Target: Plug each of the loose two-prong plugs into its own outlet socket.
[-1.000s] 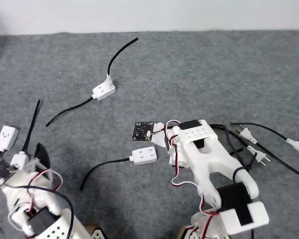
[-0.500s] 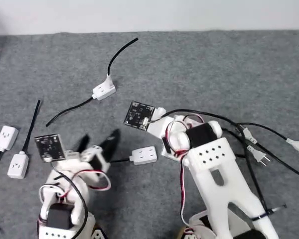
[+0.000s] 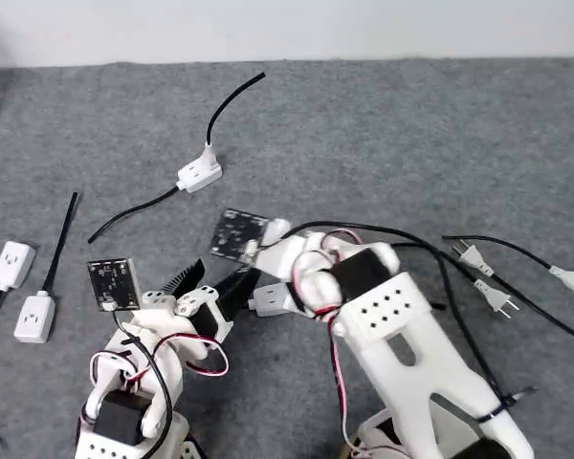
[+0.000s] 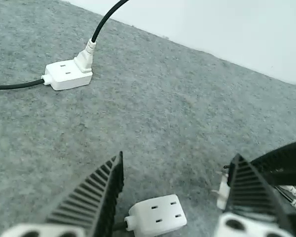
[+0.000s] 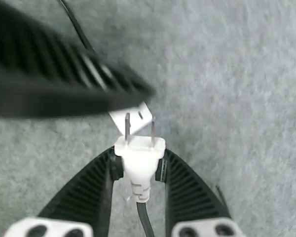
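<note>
Arms crowd the middle outlet socket (image 4: 155,216), a second ago well apart. My left gripper (image 4: 176,165) gapes over it, my right gripper (image 5: 138,165) clamps a plug (image 5: 139,147), prongs aimed at it — insertion looks close.

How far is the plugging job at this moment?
Done: one white plug sits in the far white outlet block. In hand: right gripper shut on a white two-prong plug; open left gripper at the middle outlet. Left: three loose plugs, two free outlets.
</note>
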You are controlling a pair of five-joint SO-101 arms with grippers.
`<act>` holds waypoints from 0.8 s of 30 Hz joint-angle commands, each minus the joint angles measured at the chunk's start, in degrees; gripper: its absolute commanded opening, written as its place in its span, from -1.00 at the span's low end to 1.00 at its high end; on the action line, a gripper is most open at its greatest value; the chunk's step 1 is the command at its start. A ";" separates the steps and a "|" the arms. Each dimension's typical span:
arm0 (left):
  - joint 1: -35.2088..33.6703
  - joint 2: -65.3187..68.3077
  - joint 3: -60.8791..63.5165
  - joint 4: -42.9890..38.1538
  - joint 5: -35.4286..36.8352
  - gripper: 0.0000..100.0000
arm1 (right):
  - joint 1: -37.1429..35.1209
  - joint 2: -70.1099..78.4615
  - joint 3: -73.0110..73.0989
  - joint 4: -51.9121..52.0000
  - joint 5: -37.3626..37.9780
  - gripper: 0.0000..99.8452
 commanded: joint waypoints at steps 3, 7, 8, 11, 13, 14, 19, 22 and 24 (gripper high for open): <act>0.70 -0.88 2.86 -4.92 0.44 -0.35 | -3.65 -1.80 -9.93 4.79 -2.20 -0.98; 0.53 -0.88 3.38 -5.01 0.44 -0.35 | -4.70 -1.89 -12.75 7.34 -2.29 -0.98; 0.26 -0.88 3.38 -5.01 0.44 -0.35 | -4.88 -1.89 -13.27 7.87 -2.29 -0.98; 0.26 -0.88 3.38 -5.01 0.44 -0.35 | -5.32 -2.51 -14.42 9.36 -2.37 -0.98; 0.18 -0.88 3.38 -5.01 0.44 -0.35 | -5.32 -2.59 -15.91 10.42 -3.78 -0.98; 0.18 -0.88 3.47 -5.01 0.44 -0.35 | -5.32 -2.59 -16.70 11.03 -4.13 -0.98; 0.18 -0.88 3.91 -5.01 0.35 -0.35 | -5.32 -2.59 -18.55 11.38 -4.66 -0.98; 0.18 -0.88 4.00 -5.01 0.35 -0.35 | -5.41 -2.59 -19.60 11.21 -4.84 -0.98; 0.18 -0.88 4.00 -5.01 0.35 -0.35 | -5.76 -2.59 -20.57 11.38 -4.84 -0.98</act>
